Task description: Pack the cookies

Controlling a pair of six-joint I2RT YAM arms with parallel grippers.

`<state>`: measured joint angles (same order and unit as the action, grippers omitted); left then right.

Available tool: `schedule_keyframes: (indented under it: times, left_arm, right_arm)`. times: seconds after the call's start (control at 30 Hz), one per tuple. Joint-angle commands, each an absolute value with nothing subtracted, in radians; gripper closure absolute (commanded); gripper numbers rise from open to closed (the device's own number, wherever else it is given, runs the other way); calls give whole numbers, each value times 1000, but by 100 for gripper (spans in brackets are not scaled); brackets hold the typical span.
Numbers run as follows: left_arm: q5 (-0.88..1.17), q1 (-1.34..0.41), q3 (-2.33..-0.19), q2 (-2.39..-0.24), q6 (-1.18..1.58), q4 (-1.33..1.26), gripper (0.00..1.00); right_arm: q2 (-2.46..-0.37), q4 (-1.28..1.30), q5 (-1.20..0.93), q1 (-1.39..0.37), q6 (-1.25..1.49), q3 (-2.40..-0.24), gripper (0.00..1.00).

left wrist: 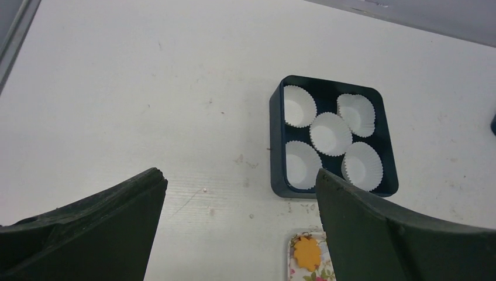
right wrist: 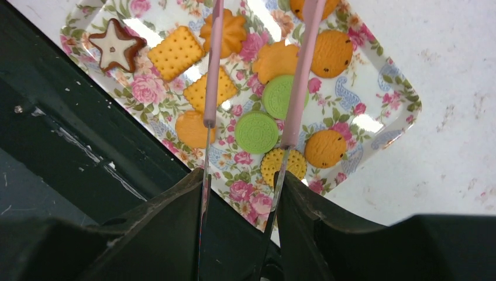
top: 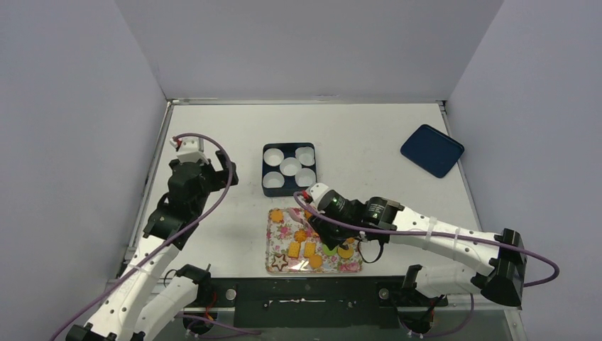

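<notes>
Lying on a rectangular floral-print tray (right wrist: 362, 120) at the near edge of the white table (left wrist: 117, 88), just beside the black base plate (right wrist: 58, 117), the cookies (right wrist: 256, 132) are counted in the right wrist view as follows: five orange rounds (one cut off at the frame edge), two light green rounds, two orange squares, two orange flower shapes and one dark brown star with a white centre (right wrist: 115, 45).

The right gripper (right wrist: 240, 181) is held over the tray, its fingers clasped on pink-tipped metal tongs (right wrist: 210, 70), whose two arms run side by side above several cookies. In the top view part of the tray is hidden by the right arm.

Behind the tray a dark blue rectangular box (left wrist: 275, 146) is set, holding five white fluted paper cups (left wrist: 330, 133). A blue lid (top: 431, 150) is placed well apart, at the far right.

The left gripper (left wrist: 238, 178) is suspended over bare table left of the box, its fingers spread wide and grasping nothing.
</notes>
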<state>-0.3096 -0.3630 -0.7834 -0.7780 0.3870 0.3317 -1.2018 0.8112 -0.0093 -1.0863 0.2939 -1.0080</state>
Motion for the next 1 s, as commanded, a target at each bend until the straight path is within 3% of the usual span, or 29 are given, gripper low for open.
schedule_keyframes:
  times: [0.0, 0.97]
  left_arm:
    - [-352, -354, -774, -721, 322, 360, 3]
    - [-393, -364, -754, -675, 336, 377, 3]
  right_arm:
    - [-1232, 894, 167, -1145, 463, -1064, 58]
    - [-1436, 874, 245, -1203, 621, -1114, 61]
